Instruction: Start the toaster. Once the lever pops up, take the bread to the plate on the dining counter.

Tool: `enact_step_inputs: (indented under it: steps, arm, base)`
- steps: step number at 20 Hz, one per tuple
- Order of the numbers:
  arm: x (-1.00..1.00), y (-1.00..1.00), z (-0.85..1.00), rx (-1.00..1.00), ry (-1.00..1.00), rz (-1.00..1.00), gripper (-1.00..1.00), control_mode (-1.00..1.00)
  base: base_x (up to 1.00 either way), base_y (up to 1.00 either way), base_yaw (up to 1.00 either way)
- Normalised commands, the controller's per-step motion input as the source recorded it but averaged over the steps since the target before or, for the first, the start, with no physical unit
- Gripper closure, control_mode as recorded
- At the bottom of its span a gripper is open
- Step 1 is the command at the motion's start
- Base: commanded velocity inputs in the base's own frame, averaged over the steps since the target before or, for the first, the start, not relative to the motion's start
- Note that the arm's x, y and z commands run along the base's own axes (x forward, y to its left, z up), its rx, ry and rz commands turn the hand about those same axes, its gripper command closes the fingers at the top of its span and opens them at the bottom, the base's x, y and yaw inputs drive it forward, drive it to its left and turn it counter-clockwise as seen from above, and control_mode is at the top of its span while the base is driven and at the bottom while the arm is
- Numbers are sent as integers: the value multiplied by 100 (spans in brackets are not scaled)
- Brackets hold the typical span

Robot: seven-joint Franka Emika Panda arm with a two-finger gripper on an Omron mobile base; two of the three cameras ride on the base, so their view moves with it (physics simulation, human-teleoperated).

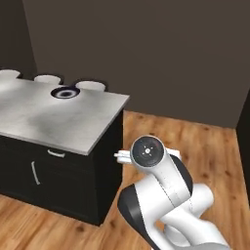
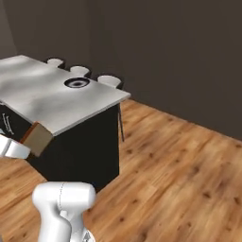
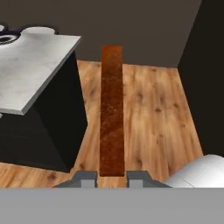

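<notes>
Gripper [image 3: 112,177] clamped on bread [image 3: 112,109] edge-on in hand view, plate [image 1: 65,92] on dining counter [image 1: 58,117] in base views.

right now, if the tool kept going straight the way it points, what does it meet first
The tool, shut on the thin orange-brown toast slice, points past the marble-topped counter's corner over bare wooden floor toward the dark wall. Probably floor or wall first; depth is unclear.

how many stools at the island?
3, along the counter's far edge: one at the far left, one in the middle behind the plate, one nearest the right corner. More could be hidden behind the counter.
</notes>
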Motion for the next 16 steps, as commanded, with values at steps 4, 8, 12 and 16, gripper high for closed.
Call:
enact_step_inputs:
  steps: [4,8,12,16]
  arm:
    - [0,0,0,0,0,0,100,100]
    - [0,0,0,0,0,0,100,100]
    - [0,0,0,0,0,0,100,100]
    - [0,0,0,0,0,0,100,100]
  base:
    - [100,0,32]
    - [100,-7,45]
    - [100,-12,47]
    - [98,-30,42]
